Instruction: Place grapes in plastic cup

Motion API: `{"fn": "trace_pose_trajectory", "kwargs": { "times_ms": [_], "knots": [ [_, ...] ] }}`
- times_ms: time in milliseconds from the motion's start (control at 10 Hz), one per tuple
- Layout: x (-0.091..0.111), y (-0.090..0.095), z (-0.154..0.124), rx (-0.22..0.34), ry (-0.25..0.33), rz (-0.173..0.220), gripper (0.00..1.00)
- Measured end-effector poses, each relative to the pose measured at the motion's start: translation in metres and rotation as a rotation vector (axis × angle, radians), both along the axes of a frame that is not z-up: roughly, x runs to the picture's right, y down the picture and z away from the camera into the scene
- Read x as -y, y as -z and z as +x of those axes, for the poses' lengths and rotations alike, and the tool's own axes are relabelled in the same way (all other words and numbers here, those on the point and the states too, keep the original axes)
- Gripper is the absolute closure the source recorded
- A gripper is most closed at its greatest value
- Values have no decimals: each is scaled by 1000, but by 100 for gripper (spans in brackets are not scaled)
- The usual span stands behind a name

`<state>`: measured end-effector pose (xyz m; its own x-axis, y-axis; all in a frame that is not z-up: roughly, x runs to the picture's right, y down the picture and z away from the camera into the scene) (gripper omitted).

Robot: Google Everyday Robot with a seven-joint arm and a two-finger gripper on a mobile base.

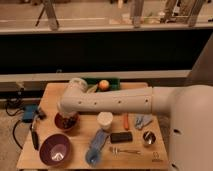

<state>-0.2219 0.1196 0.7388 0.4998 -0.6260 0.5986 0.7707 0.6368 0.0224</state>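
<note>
My arm reaches from the right across the table and bends down at its left end. The gripper (68, 118) hangs over a small dark red bowl (60, 124) at the table's left. A dark mass lies in that bowl under the gripper; it may be the grapes, but I cannot tell them apart from the gripper. The plastic cup (105, 120) is white and stands upright at the table's middle, to the right of the bowl.
A green tray (114, 82) at the back holds an orange (103, 84). A purple bowl (55, 149), a lying blue bottle (95, 148), a black block (121, 137), a fork (125, 150), a metal cup (148, 137) and a carrot (126, 121) stand in front.
</note>
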Motion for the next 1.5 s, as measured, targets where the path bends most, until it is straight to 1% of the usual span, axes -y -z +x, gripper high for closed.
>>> {"fn": "trace_pose_trajectory", "kwargs": {
  "times_ms": [100,200,300,400,600,800,1100,1500],
  "knots": [
    [-1,0,-1,-9,7,-37,39],
    [0,-1,0,-14,7,-61,29],
    [0,-2,-1,-18,12,-80,22],
    [0,-3,-1,-31,22,-97,20],
    [-2,-6,1,-85,41,-124,20],
    [-4,-10,5,-111,52,-146,20],
    [-8,-18,5,-131,70,-170,20],
    [-14,-32,4,-146,95,-196,20]
  ]
}}
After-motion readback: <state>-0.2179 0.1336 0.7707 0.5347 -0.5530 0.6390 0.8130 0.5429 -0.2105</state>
